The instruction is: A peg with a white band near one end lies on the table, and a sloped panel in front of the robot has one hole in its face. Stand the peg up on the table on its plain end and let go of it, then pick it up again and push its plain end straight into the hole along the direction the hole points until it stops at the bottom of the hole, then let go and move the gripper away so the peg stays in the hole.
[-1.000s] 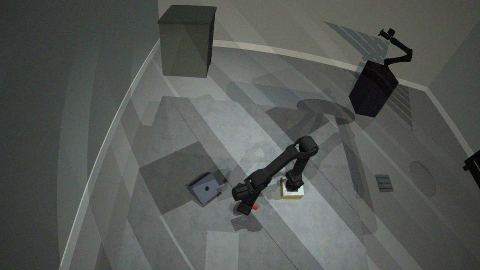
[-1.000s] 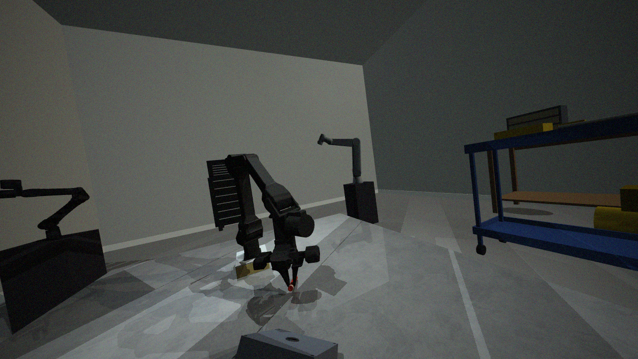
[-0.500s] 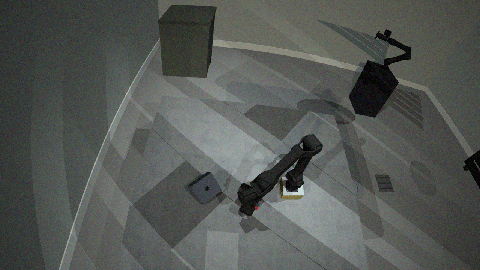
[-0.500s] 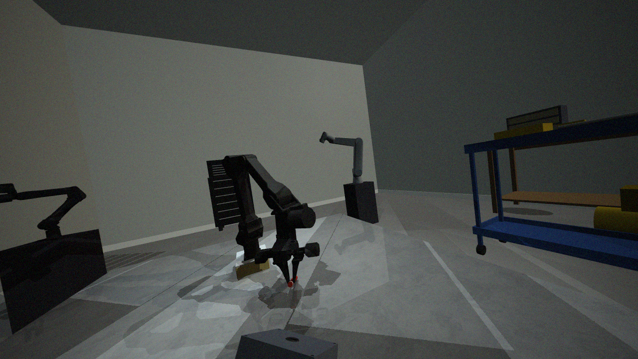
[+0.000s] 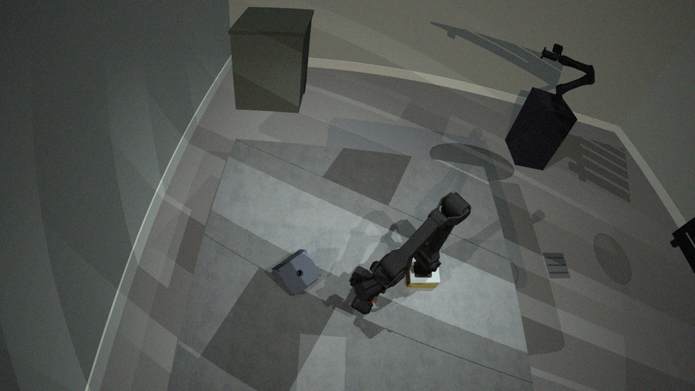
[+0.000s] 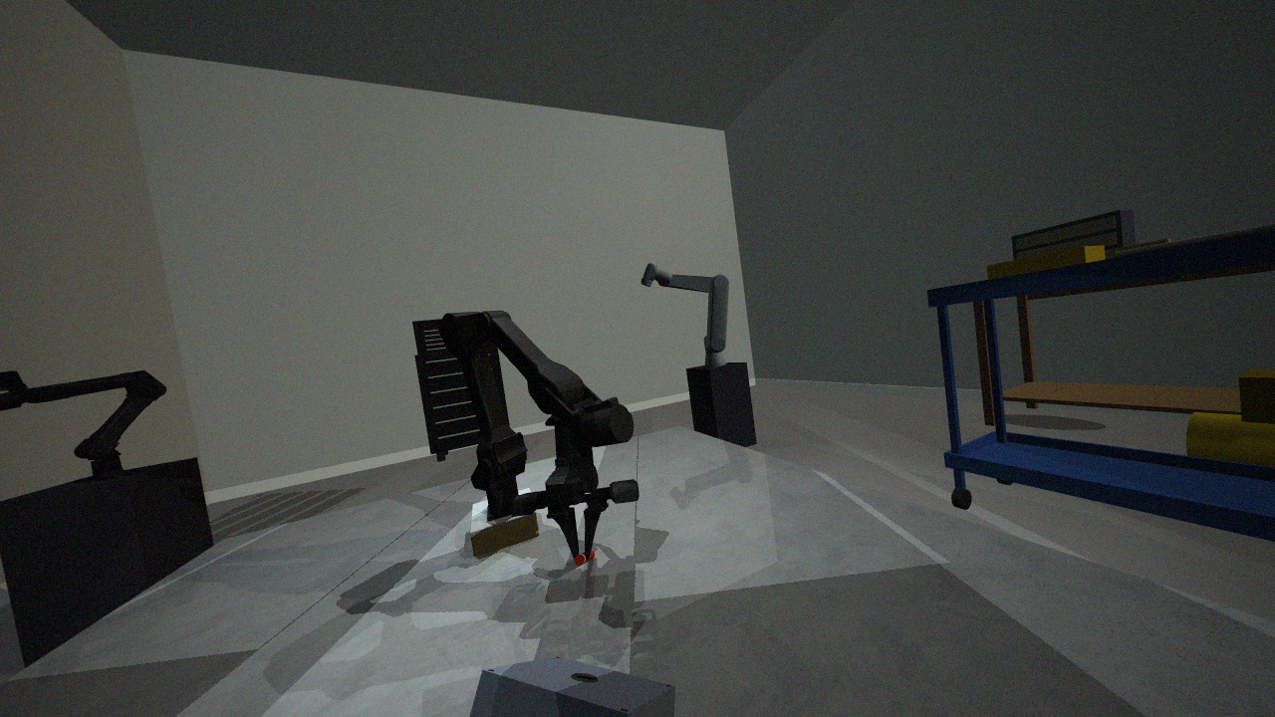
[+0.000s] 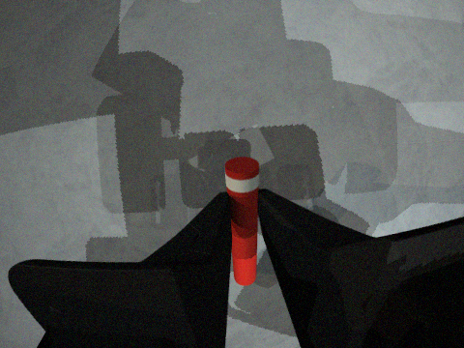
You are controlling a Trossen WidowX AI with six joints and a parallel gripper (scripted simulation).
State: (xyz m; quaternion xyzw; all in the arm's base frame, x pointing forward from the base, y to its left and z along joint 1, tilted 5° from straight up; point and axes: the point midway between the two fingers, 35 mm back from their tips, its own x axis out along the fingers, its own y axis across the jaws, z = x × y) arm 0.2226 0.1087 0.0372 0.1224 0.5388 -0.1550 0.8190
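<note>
Low in the middle of the room view, the gripper pinches the red peg, maybe just off the table; next it should stand the plain end down.

Item: sloped panel, the nearest obstacle before my fingers; open room lay between us. Item: its hole, mouth uncovered. Item: gap between my fingers, taken up by the peg. Item: yellow-sided base block, behind my fingers, apart from them. Item: blue cart, stood well apart.
</note>
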